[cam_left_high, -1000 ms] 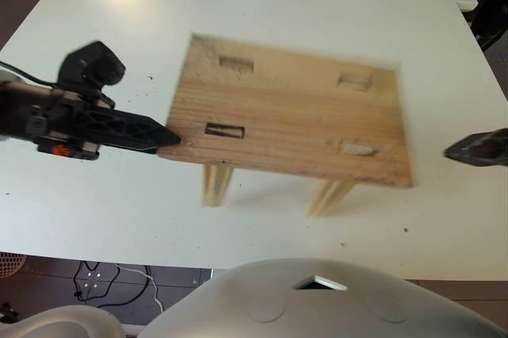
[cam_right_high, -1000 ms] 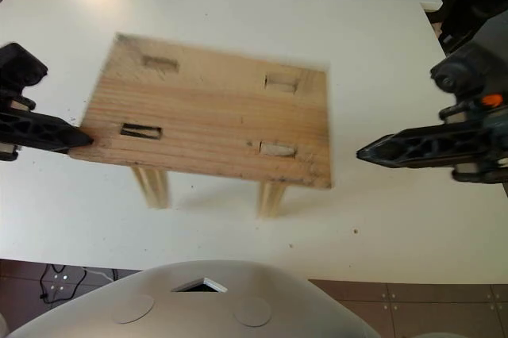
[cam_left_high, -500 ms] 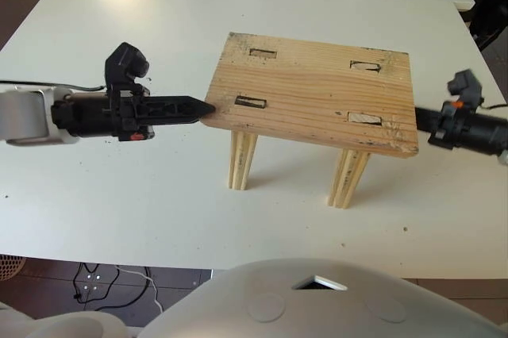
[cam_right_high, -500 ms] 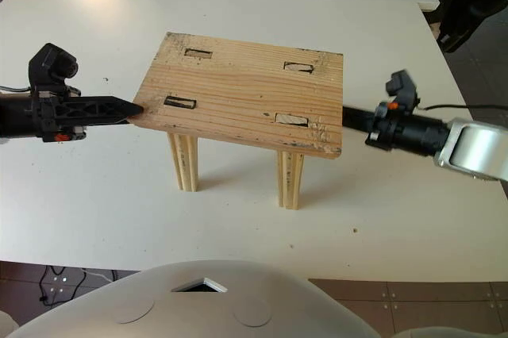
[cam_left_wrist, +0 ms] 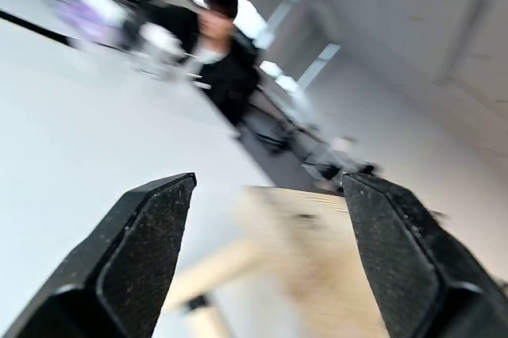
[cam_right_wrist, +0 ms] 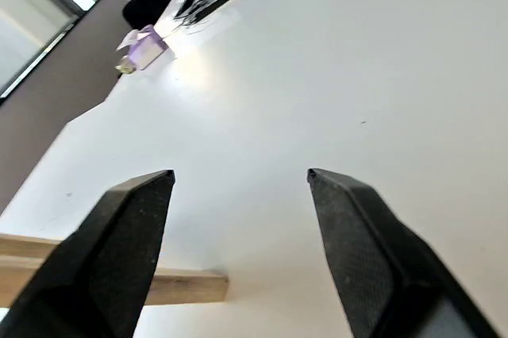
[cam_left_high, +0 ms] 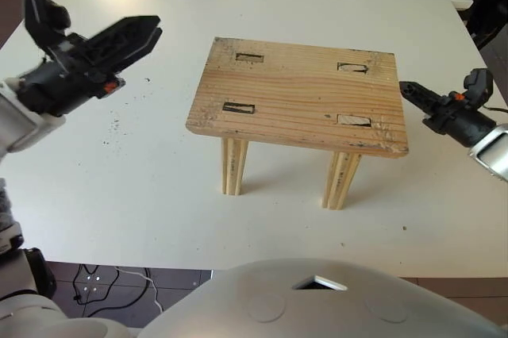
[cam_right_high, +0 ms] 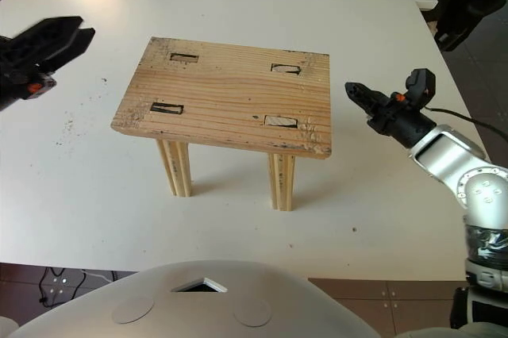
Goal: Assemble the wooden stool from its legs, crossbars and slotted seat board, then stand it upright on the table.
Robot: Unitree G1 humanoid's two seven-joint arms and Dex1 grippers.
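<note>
We see the wooden stool (cam_left_high: 298,96) standing upright on the white table (cam_left_high: 143,195) between our two grippers, touching neither. The left gripper (cam_left_high: 151,28), fingers spread, hangs well off the seat's left end. The right gripper (cam_left_high: 406,89), also spread, sits near the seat's right edge. The head views give us the grain-striped seat board (cam_right_high: 230,88), its four rectangular slots (cam_left_high: 238,107) and two pale front legs (cam_left_high: 234,167). The right wrist view adds a square-cut timber end (cam_right_wrist: 190,287) beside its fingers and a purple box (cam_right_wrist: 144,46) far beyond. Dark specks (cam_left_high: 111,124) dot the table near the left gripper.
</note>
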